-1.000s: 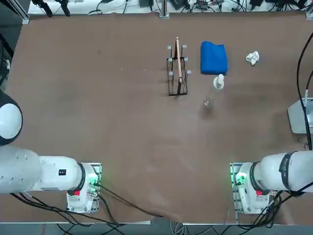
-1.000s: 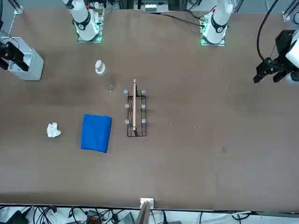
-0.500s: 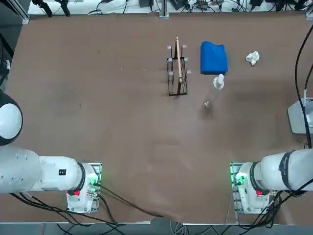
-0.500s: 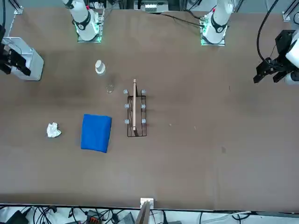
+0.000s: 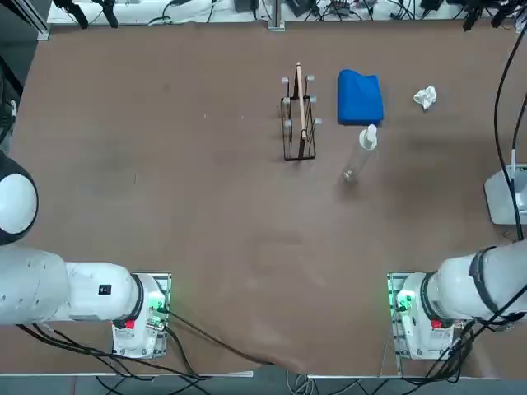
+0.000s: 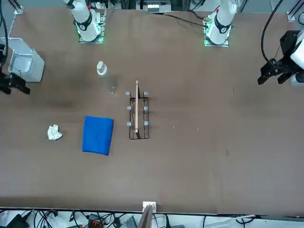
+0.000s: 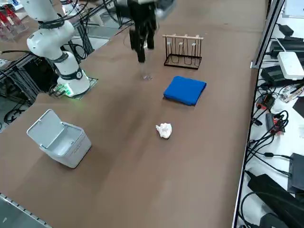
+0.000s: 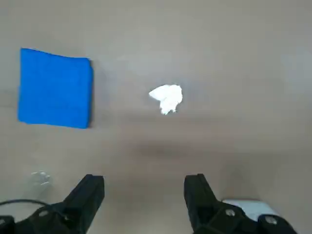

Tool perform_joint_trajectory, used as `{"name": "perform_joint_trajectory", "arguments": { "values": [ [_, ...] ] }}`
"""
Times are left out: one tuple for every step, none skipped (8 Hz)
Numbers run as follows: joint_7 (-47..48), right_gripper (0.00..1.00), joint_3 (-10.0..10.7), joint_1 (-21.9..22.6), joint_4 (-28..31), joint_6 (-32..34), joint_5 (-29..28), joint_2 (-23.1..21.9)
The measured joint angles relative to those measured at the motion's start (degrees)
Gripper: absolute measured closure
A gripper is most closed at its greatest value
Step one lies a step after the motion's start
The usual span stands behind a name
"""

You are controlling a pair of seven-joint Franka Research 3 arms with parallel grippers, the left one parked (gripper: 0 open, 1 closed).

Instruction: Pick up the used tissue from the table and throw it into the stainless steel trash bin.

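Note:
The used tissue (image 5: 425,97) (image 6: 54,132) (image 7: 164,130) is a small crumpled white wad lying alone on the brown table (image 5: 206,206), to the right of the blue cloth. My right gripper (image 8: 146,195) (image 6: 16,89) hangs high above the table, open and empty, between the bin and the tissue. In the wrist view the tissue (image 8: 166,99) lies beyond the two fingers (image 8: 92,195), well apart from them. The stainless steel trash bin (image 5: 504,193) (image 6: 23,61) (image 7: 59,137) stands at the table's right edge with its lid up.
A folded blue cloth (image 5: 360,97) lies left of the tissue. A clear bottle (image 5: 361,152) with a white cap lies nearer the robot. A black wire rack (image 5: 298,115) with a wooden bar along its top stands mid-table. Cables crowd the far edge (image 5: 329,10).
The right gripper has moved away from above the bin, farther out over the table toward the tissue's side. It has stayed open. The tissue and other objects have not moved.

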State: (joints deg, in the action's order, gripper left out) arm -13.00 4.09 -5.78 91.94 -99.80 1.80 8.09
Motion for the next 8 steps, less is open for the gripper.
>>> {"name": "perform_joint_trajectory", "arguments": {
  "values": [
    [-2.71, 0.0, 0.01, -1.22, 0.55, -3.54, -0.01, 2.44],
    [-4.26, 0.0, 0.02, -2.19, 1.15, -6.85, -0.01, 5.0],
    [-4.97, 0.0, 0.02, -2.77, 1.65, -9.34, -0.02, 7.53],
    [-5.09, 0.0, 0.01, -2.96, 2.21, -11.64, -0.02, 9.83],
    [-5.08, 0.0, -0.01, -2.96, 2.95, -14.33, -0.03, 11.66],
    [-5.08, 0.0, -0.02, -3.0, 3.69, -16.69, -0.03, 13.14],
    [-5.08, 0.0, -0.02, -3.14, 4.19, -18.49, -0.04, 14.44],
    [-5.08, 0.0, -0.02, -3.24, 4.41, -20.15, -0.04, 15.67]
  ]
}}
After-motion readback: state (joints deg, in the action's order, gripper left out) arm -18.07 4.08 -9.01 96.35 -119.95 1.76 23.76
